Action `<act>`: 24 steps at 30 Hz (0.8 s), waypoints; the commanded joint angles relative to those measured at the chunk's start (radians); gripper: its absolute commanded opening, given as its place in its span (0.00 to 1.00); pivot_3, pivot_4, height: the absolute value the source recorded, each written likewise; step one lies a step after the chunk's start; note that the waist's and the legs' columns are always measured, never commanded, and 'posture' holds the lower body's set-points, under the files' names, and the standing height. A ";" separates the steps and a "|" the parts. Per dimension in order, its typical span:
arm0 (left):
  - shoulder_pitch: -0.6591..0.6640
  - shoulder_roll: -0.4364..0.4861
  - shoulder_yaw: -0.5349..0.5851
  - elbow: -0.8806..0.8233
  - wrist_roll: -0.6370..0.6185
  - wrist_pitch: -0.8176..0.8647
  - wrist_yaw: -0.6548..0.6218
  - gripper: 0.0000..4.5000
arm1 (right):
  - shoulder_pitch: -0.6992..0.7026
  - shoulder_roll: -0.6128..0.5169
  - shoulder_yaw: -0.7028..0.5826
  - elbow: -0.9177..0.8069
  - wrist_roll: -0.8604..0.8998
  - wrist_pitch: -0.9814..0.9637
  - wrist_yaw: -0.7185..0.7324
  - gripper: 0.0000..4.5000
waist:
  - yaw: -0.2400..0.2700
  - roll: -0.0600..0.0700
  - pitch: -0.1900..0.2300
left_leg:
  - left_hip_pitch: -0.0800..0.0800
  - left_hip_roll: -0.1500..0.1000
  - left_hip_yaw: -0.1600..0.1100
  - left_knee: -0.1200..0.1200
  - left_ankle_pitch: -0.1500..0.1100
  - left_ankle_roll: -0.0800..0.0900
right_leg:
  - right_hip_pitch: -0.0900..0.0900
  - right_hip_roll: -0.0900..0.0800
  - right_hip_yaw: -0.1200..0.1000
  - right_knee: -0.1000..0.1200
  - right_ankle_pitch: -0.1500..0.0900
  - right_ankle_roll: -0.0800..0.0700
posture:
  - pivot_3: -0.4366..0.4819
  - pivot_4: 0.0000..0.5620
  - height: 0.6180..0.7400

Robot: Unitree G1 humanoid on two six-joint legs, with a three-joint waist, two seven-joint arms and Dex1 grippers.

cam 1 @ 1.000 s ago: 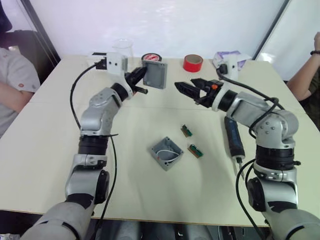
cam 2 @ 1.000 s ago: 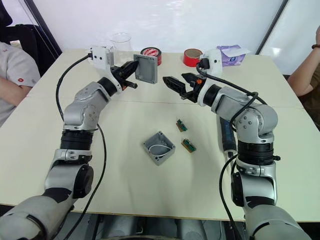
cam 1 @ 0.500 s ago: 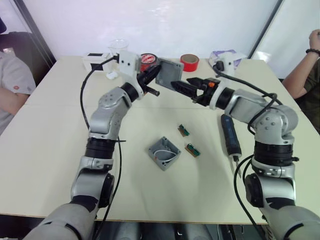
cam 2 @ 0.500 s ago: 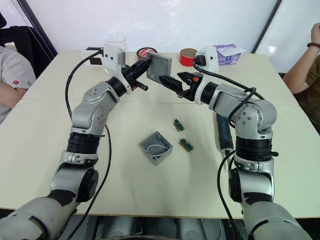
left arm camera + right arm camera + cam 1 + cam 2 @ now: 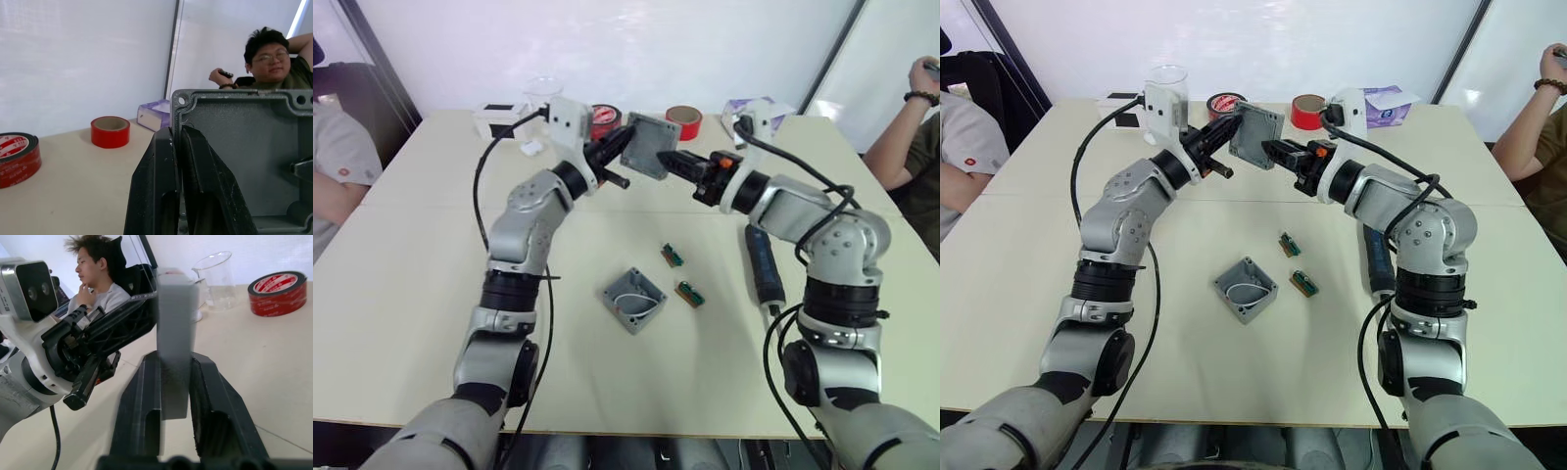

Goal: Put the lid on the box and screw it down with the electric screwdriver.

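Note:
The lid (image 5: pixel 647 145), a flat grey square cover, hangs upright in the air over the far middle of the table. My left gripper (image 5: pixel 620 155) is shut on its left edge, and the left wrist view shows its tray-like underside (image 5: pixel 239 147). My right gripper (image 5: pixel 672 162) reaches in from the right and is shut on the opposite edge, with the lid's rim (image 5: pixel 173 333) between its fingers (image 5: pixel 210 382). The box (image 5: pixel 634 299), grey with white wire inside, sits open on the table below. The electric screwdriver (image 5: pixel 764 266) lies under my right arm.
Two small green circuit boards (image 5: pixel 678 256) (image 5: pixel 689 292) lie right of the box. Along the far edge stand a red tape roll (image 5: pixel 683 121), a black-rimmed tape roll (image 5: pixel 605 115), a glass beaker (image 5: pixel 540 93) and a purple pack (image 5: pixel 751 108). People sit at both table ends.
My right gripper closed on the lid's edge. My left arm carried the lid right, toward the table's middle, still holding it.

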 commanded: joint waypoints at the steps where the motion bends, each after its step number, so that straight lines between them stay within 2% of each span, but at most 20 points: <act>1: -0.009 0.003 0.006 -0.053 -0.025 0.007 -0.018 0.00 | -0.007 0.003 -0.033 -0.040 0.022 -0.014 -0.006 0.03 | 0.000 0.000 0.000 | 0.000 0.000 0.000 0.000 0.000 0.000 | 0.000 0.000 0.000 0.000 0.000 0.000 | 0.48 0.27 1.00; 3: -0.008 0.007 0.006 -0.054 -0.030 0.021 -0.022 0.00 | -0.003 0.004 -0.032 -0.042 0.023 -0.015 -0.006 0.03 | 0.000 0.000 0.000 | 0.000 0.000 0.000 0.000 0.000 0.000 | 0.000 0.000 0.000 0.000 0.000 0.000 | 0.48 0.27 1.00; 6: -0.011 0.014 0.019 -0.054 -0.057 0.056 -0.034 0.17 | 0.006 0.007 -0.030 -0.051 0.032 -0.016 -0.003 0.03 | 0.000 0.000 0.000 | 0.000 0.000 0.000 0.000 0.000 0.000 | 0.000 0.000 0.000 0.000 0.000 0.000 | 0.48 0.27 1.00; 10: -0.020 0.035 0.045 -0.049 -0.084 0.070 -0.045 0.51 | 0.016 0.006 -0.025 -0.059 0.033 -0.022 -0.003 0.03 | 0.000 0.000 0.000 | 0.000 0.000 0.000 0.000 0.000 0.000 | 0.000 0.000 0.000 0.000 0.000 0.000 | 0.48 0.27 1.00; 13: -0.021 0.092 0.095 -0.070 -0.161 0.165 -0.076 0.75 | 0.029 -0.001 -0.025 -0.077 0.029 -0.031 0.001 0.03 | -0.006 0.000 0.000 | 0.000 0.000 0.000 0.000 0.000 0.000 | 0.000 0.000 0.000 0.000 0.000 0.000 | 0.48 0.27 1.00; 15: -0.006 0.161 0.134 -0.100 -0.238 0.270 -0.124 0.90 | 0.070 -0.048 0.011 -0.148 -0.038 -0.111 0.052 0.03 | -0.006 0.000 0.001 | 0.000 0.001 0.000 -0.001 0.000 0.000 | -0.001 0.002 0.000 0.000 0.000 0.000 | 0.48 0.27 1.00; 18: 0.037 0.249 0.152 -0.145 -0.282 0.358 -0.163 0.90 | 0.213 -0.185 0.137 -0.327 -0.212 -0.284 0.166 0.03 | -0.002 0.001 0.001 | -0.001 0.002 -0.001 -0.002 0.000 0.000 | -0.002 0.004 0.000 0.000 -0.001 0.001 | 0.48 0.27 1.00; 20: 0.068 0.284 0.156 -0.158 -0.290 0.389 -0.169 0.90 | 0.325 -0.288 0.238 -0.416 -0.387 -0.443 0.211 0.03 | 0.001 0.001 0.001 | -0.002 0.002 -0.001 -0.002 -0.001 0.001 | -0.002 0.004 0.000 -0.001 -0.002 0.002 | 0.48 0.27 1.00; 23: 0.121 0.318 0.143 -0.179 -0.288 0.414 -0.183 0.74 | 0.486 -0.393 0.333 -0.483 -0.627 -0.671 0.220 0.03 | 0.000 0.001 0.001 | -0.001 0.002 0.000 -0.002 -0.001 0.001 | -0.002 0.003 0.001 -0.002 -0.002 0.003 | 0.48 0.27 1.00; 24: 0.140 0.326 0.132 -0.187 -0.280 0.416 -0.188 0.65 | 0.538 -0.410 0.350 -0.490 -0.703 -0.734 0.201 0.03 | 0.000 0.000 0.001 | -0.001 0.001 0.000 -0.001 -0.001 0.001 | -0.001 0.003 0.001 -0.002 -0.002 0.003 | 0.48 0.27 1.00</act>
